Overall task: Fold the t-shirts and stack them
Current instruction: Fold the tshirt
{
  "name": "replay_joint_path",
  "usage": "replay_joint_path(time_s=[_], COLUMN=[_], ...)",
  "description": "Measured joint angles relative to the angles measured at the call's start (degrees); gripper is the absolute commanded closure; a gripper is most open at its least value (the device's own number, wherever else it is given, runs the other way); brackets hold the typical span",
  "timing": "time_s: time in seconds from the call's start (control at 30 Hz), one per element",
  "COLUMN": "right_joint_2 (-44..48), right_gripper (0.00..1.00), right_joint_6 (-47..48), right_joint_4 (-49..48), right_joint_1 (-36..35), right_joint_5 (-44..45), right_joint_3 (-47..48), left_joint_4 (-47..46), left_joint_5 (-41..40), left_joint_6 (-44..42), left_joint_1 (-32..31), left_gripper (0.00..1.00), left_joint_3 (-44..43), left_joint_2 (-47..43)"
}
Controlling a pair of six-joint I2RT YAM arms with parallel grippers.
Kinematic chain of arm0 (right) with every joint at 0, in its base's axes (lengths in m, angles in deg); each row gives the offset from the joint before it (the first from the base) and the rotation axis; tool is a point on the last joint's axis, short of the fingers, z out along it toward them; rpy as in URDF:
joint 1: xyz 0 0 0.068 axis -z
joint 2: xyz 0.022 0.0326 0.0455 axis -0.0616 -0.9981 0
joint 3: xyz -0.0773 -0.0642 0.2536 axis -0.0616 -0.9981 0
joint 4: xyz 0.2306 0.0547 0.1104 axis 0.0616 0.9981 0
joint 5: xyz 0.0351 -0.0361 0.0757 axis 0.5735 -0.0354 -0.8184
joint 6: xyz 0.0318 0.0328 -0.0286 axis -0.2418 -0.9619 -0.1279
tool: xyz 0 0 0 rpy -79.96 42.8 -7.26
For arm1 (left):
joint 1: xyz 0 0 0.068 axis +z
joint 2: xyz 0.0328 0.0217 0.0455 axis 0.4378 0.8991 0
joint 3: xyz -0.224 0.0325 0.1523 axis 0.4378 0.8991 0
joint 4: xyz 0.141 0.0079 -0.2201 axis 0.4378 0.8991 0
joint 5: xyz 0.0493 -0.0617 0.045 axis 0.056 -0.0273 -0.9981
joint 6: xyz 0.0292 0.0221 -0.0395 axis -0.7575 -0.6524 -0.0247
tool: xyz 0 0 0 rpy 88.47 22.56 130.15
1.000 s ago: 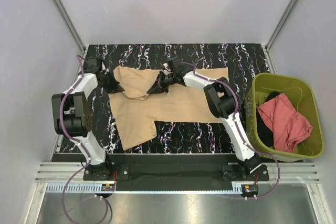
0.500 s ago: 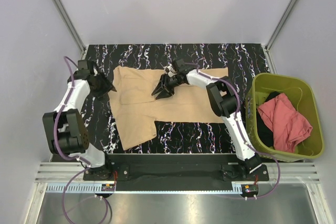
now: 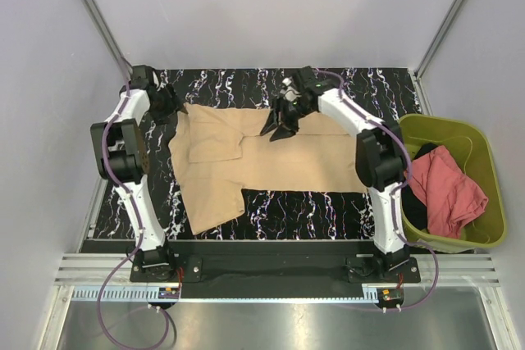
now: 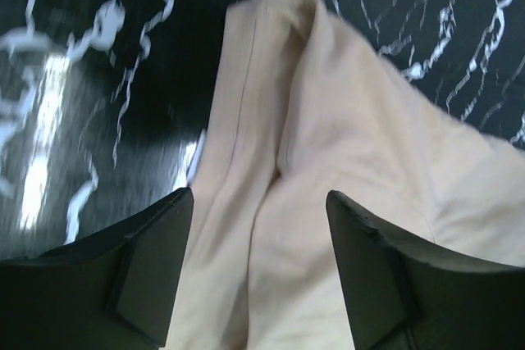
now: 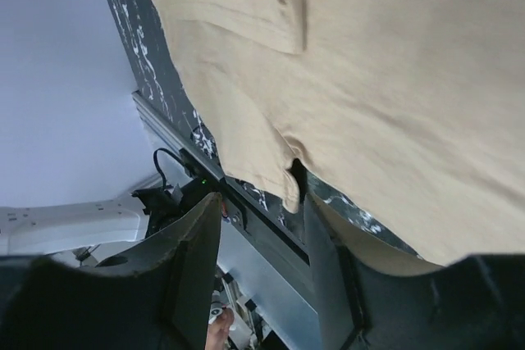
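- Tan-beige short-sleeved soft cloth t-shirt (image 3: 279,161): lies spread on the middle of the tabletop, its long side running left to right. One flap is folded back onto the body at the left end, and another piece juts toward the near edge. Only the overhead view gives the whole outline.
- The left wrist view shows a raised seam ridge and soft creases in the cloth (image 4: 369,145). The right wrist view shows a hemmed flap and a curled lower edge (image 5: 394,79).
- Salmon-red soft cloth t-shirt (image 3: 447,190): crumpled in the bin, seen from overhead only, partly over a dark garment (image 3: 426,152) of unclear shape.
- Left gripper (image 3: 171,108): at the shirt's far-left corner. Its wrist view (image 4: 258,276) shows the black fingers (image 4: 148,276) spread wide over the cloth, with nothing pinched.
- Right gripper (image 3: 277,127): over the shirt's far edge. Its wrist view (image 5: 262,276) shows the fingers parted, with nothing between them. The fingers' bases are cut off at the frame's bottom.
- Olive-green rectangular plastic bin (image 3: 410,129): off the right side of the table.
- Black glossy white-veined marble-pattern tabletop (image 3: 344,84): glare streaks show in the left wrist view (image 4: 123,55).
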Motion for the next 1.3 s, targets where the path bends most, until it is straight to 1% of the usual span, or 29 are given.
replay_joint_path(time_s=[0.17, 0.27, 0.4, 0.53, 0.57, 0.7, 0.73, 0.77, 0.87, 0.9, 0.97, 1.0, 1.03, 1.1, 1.17, 1.27, 1.3], right_joint_2=[6.8, 8.37, 9.22, 9.38, 9.38, 9.4, 9.4, 9.4, 9.38, 9.35, 8.98, 8.61, 8.15, 6.97, 5.42, 2.8, 1.75], right_gripper=[0.48, 0.47, 0.48, 0.48, 0.48, 0.47, 0.47, 0.47, 0.48, 0.48, 0.51, 0.53, 0.57, 0.59, 0.65, 0.7, 0.7], right_joint_6=[2.69, 3.76, 4.87, 5.68, 5.81, 6.19, 6.19, 6.19, 6.12, 6.03, 5.68, 5.35, 4.98, 4.22, 3.61, 2.64, 2.43], right_joint_4=[1.09, 1.64, 2.67, 2.71, 2.71, 2.69, 2.69, 2.67, 2.67, 2.71, 2.67, 2.62, 2.51, 2.29, 1.97, 1.6, 1.38], right_joint_1=[5.84, 8.55, 9.73, 10.05, 10.21, 11.74, 12.35, 12.81, 14.34, 14.73, 15.23, 15.34, 15.39, 15.56, 15.67, 16.17, 16.5], right_joint_5=[2.71, 4.28, 5.86, 6.56, 6.71, 7.23, 7.45, 7.52, 8.24, 8.66, 9.97, 11.04, 12.09, 14.69, 17.79, 22.67, 24.28], right_joint_3=[-6.36, -9.46, -12.15, -12.68, -12.68, -12.68, -12.68, -12.66, -12.33, -12.07, -11.06, -10.34, -9.57, -7.85, -5.99, -3.06, -1.99], left_joint_4=[0.02, -0.04, -0.02, -0.24, -0.33, -1.09, -1.36, -1.6, -1.88, -2.03, -1.9, -1.86, -1.81, -1.68, -1.62, -1.64, -1.68], left_joint_5=[1.57, 1.38, 1.44, 2.23, 2.93, 5.38, 5.79, 6.47, 7.72, 8.04, 8.52, 9.05, 9.29, 9.75, 10.43, 10.51, 10.49], left_joint_6=[-2.49, -3.54, -4.2, -4.09, -3.76, -2.82, -2.45, -2.19, -1.38, -1.09, -0.61, -0.35, -0.04, 0.26, 0.46, 0.9, 0.98], left_joint_1=[0.0, 0.0, 0.11, 0.28, 0.33, 0.63, 0.68, 0.74, 0.85, 0.87, 1.05, 1.22, 1.36, 1.77, 2.29, 3.26, 3.61], left_gripper=[0.25, 0.23, 0.23, 0.27, 0.29, 0.34, 0.38, 0.38, 0.51, 0.6, 0.68, 0.78, 0.86, 1.0, 1.0, 1.0, 1.0], left_joint_3=[-9.33, -12.28, -14.73, -16.24, -16.63, -17.42, -17.55, -17.77, -18.36, -18.38, -18.49, -18.71, -18.86, -19.08, -19.34, -19.37, -19.37], left_joint_2=[9.05, 11.52, 13.44, 15.98, 16.39, 17.31, 17.55, 17.84, 18.58, 18.75, 19.17, 19.47, 19.71, 20.2, 20.37, 20.39, 20.39])
